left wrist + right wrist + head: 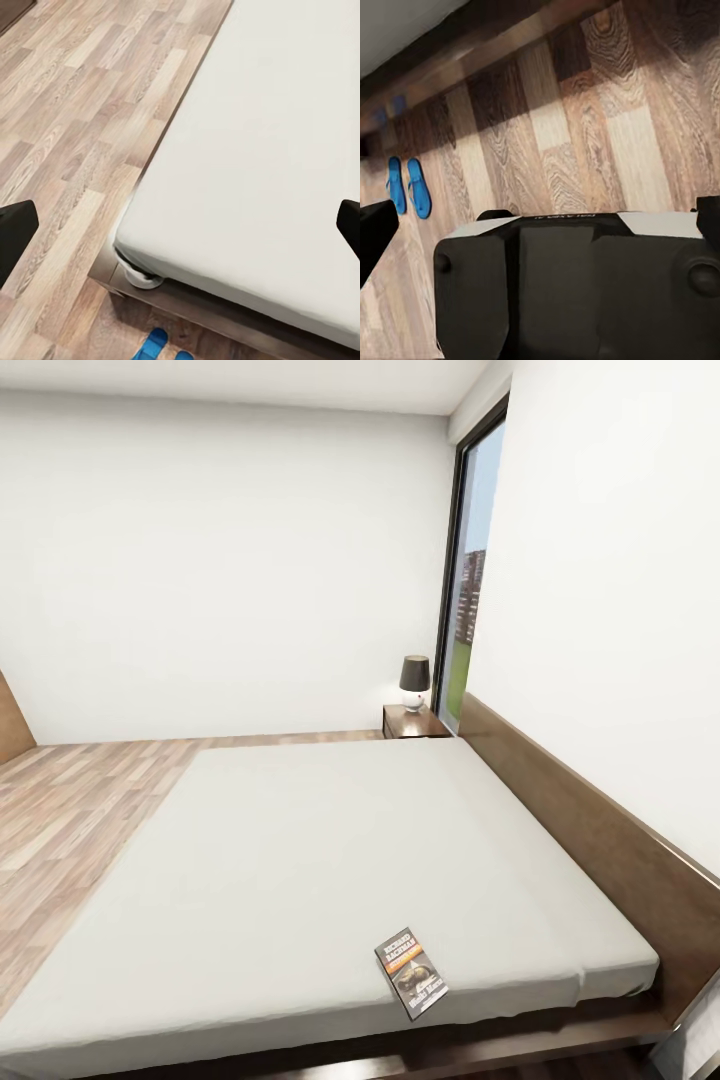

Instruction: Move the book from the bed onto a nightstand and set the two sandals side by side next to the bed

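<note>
**A:** so where was the book (411,972) at that point?

**B:** Lying flat on the bed (300,860), cover up, close to the near edge of the grey mattress and toward the headboard (600,840) side. Nothing was touching it. The nightstand (412,724) sat well away at the far corner of the bed, just by the tall window (470,590), with a little dark-shaded lamp (414,681) on top.

**A:** and the sandals?

**B:** Both blue sandals (408,186) were on the wood-plank floor (585,150), side by side and nearly parallel, near the bed's dark frame in the right wrist view. The left wrist view caught blue tips (161,346) poking out just below the bed's corner too.

**A:** fingers doing anything?

**B:** Nope. The left gripper (180,229) had its fingers (13,225) spread wide at the frame edges, nothing between them, over the mattress corner. Same with the right gripper (540,225): fingers (375,229) wide apart and empty, above the robot's own dark base (577,292) and the floor.
</note>
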